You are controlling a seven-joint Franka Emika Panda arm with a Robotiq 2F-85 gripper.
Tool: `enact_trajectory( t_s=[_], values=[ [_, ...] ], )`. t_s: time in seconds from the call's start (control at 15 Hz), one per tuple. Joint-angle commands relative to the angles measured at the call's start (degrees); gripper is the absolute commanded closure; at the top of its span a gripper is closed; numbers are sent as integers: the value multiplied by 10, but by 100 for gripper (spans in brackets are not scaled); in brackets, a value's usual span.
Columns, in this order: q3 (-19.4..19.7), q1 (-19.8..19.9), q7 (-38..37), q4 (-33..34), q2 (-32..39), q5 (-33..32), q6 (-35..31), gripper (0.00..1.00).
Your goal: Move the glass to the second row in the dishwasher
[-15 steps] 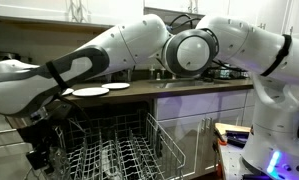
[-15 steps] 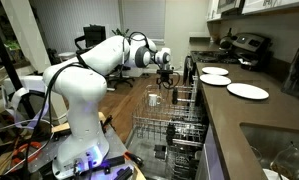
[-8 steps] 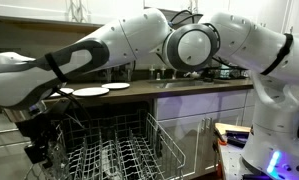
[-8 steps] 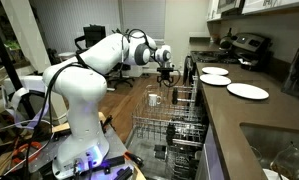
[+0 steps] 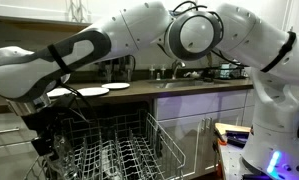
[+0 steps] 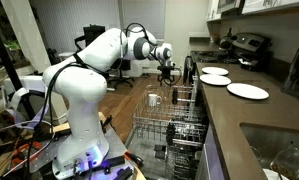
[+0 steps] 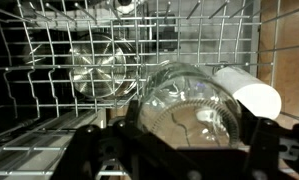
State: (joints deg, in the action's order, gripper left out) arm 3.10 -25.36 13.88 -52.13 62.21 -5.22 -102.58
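Note:
In the wrist view a clear glass (image 7: 189,100) fills the space between my dark fingers (image 7: 92,152), its round base towards the camera. My gripper (image 7: 184,140) is shut on it. In both exterior views the gripper (image 5: 47,143) (image 6: 167,78) hangs just above the silver wire rack (image 5: 119,155) (image 6: 177,125) of the open dishwasher, near the rack's far end. The held glass is too faint to make out in the exterior views. Below it, the wrist view shows the rack's wires and tines (image 7: 49,60).
A shiny metal pot or bowl (image 7: 97,70) (image 6: 154,99) sits in the rack. A white rounded object (image 7: 251,92) lies beside the held glass. White plates (image 5: 89,92) (image 6: 247,91) rest on the dark counter. White cabinet drawers (image 5: 204,125) flank the rack.
The gripper has risen a little above the rack with the glass in it. The arm has lifted with it. The rack and plates have not moved.

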Motion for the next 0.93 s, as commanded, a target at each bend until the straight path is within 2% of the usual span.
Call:
enact_trajectory(
  t_s=[0.0,0.6,0.67,0.87],
  values=[
    [13,-17,-19,-97,-72,-15,-36,37],
    [42,-67,-84,-328,-205,-38,-178,37],
    [-13,-22,-80,-238,-146,-63,-141,12],
    [-11,-26,-89,-289,-177,-64,-156,12]
  ],
)
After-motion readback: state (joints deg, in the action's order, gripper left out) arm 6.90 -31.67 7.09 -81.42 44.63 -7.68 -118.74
